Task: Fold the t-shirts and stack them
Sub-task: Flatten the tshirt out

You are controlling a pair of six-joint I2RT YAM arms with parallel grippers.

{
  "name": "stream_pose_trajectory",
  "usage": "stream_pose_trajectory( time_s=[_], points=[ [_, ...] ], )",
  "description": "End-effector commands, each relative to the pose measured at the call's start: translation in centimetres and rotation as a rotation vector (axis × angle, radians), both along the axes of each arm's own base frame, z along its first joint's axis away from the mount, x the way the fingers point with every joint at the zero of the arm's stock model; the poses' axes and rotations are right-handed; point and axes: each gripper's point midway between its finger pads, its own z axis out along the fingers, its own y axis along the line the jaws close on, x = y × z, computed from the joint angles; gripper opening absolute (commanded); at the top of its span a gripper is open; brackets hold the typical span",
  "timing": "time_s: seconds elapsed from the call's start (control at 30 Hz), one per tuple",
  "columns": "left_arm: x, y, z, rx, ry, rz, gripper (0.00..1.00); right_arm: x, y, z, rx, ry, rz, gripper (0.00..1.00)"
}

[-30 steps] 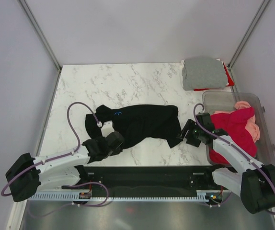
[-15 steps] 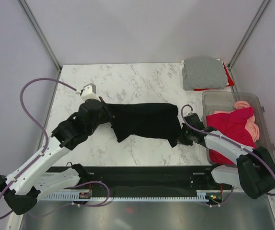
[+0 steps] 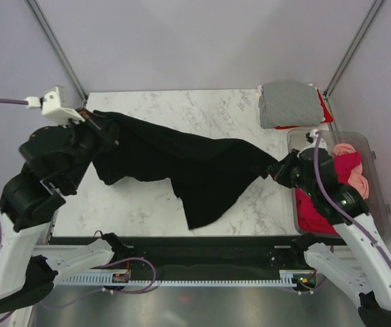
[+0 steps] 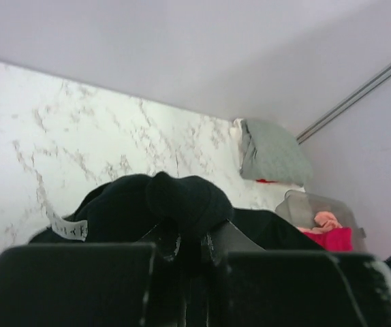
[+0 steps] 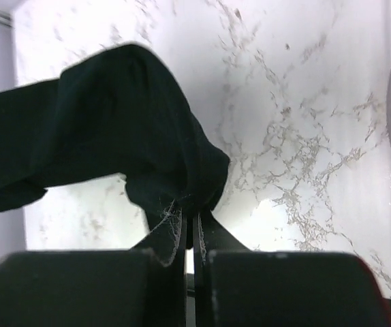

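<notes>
A large black t-shirt (image 3: 182, 160) hangs stretched above the marble table between both arms, one flap drooping toward the front. My left gripper (image 3: 95, 124) is raised at the far left and shut on one end of it; in the left wrist view the black cloth (image 4: 175, 204) bunches over the closed jaws. My right gripper (image 3: 282, 167) at the right is shut on the other end, the cloth (image 5: 141, 129) pinched between its fingers. A folded grey t-shirt (image 3: 289, 103) lies at the back right over a red one (image 3: 324, 109). Crimson (image 3: 328, 184) and salmon-pink (image 3: 355, 170) shirts fill the tub.
A clear plastic tub (image 3: 372, 146) stands at the right edge of the table. Purple-grey walls with metal corner posts enclose the marble table (image 3: 182, 112) on three sides. The arm bases and a black rail (image 3: 202, 255) run along the near edge.
Both arms have lifted and pulled apart, raising the black t-shirt off the table and stretching it. The left gripper moved up and far left; the right moved straight up.
</notes>
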Motion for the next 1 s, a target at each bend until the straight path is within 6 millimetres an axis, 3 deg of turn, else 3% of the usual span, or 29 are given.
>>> stream_pose_trajectory(
  time_s=[0.0, 0.2, 0.3, 0.37, 0.47, 0.57, 0.6, 0.67, 0.73, 0.77, 0.8, 0.83, 0.9, 0.93, 0.97],
  points=[
    [-1.8, 3.3, 6.1, 0.017, -0.155, 0.048, 0.03, -3.2, -2.3, 2.3, -0.054, 0.014, -0.019, 0.00],
    [-3.7, 5.7, 12.3, -0.013, -0.290, 0.080, 0.03, -5.6, -3.2, 6.2, -0.026, -0.046, -0.006, 0.00],
    [-3.9, 6.2, 13.5, 0.004, -0.318, 0.095, 0.04, -6.1, -4.0, 8.4, -0.037, -0.083, -0.025, 0.00],
    [-4.4, 6.8, 13.5, -0.002, -0.324, 0.099, 0.05, -6.3, -4.4, 10.3, -0.036, -0.127, -0.032, 0.00],
    [-4.1, 6.9, 11.7, 0.001, -0.283, 0.117, 0.05, -6.7, -4.9, 12.0, -0.038, -0.174, -0.040, 0.00],
    [-3.1, 6.7, 7.9, 0.039, -0.202, 0.151, 0.08, -5.9, -4.9, 10.8, -0.080, -0.124, -0.043, 0.00],
    [-1.8, 5.7, 5.5, 0.090, -0.148, 0.154, 0.09, -5.5, -4.8, 10.2, -0.097, -0.110, -0.038, 0.00],
    [-0.2, 4.2, 2.7, 0.170, -0.078, 0.139, 0.10, -3.9, -4.3, 8.1, -0.138, -0.058, -0.039, 0.00],
    [2.7, 2.5, -2.1, 0.299, 0.059, 0.163, 0.10, -2.5, -4.4, 6.8, -0.182, -0.036, -0.060, 0.00],
    [3.8, 1.8, -3.9, 0.339, 0.106, 0.165, 0.10, -1.5, -4.3, 4.9, -0.221, 0.016, -0.066, 0.00],
    [4.9, 0.6, -6.6, 0.368, 0.170, 0.118, 0.09, -0.1, -4.0, 4.7, -0.227, 0.000, -0.076, 0.00],
    [7.1, 0.5, -9.1, 0.388, 0.248, 0.135, 0.09, 1.7, -3.9, 3.1, -0.295, 0.042, -0.078, 0.00],
    [9.4, -0.7, -13.2, 0.360, 0.365, 0.045, 0.06, 4.7, -4.1, 2.4, -0.331, 0.070, -0.103, 0.00],
    [11.4, 1.0, -14.4, 0.337, 0.403, 0.095, 0.05, 6.8, -3.7, 0.3, -0.369, 0.141, -0.090, 0.00],
    [13.3, 0.7, -16.9, 0.327, 0.475, 0.060, 0.03, 8.6, -3.1, 0.8, -0.337, 0.134, -0.075, 0.00]
  ],
)
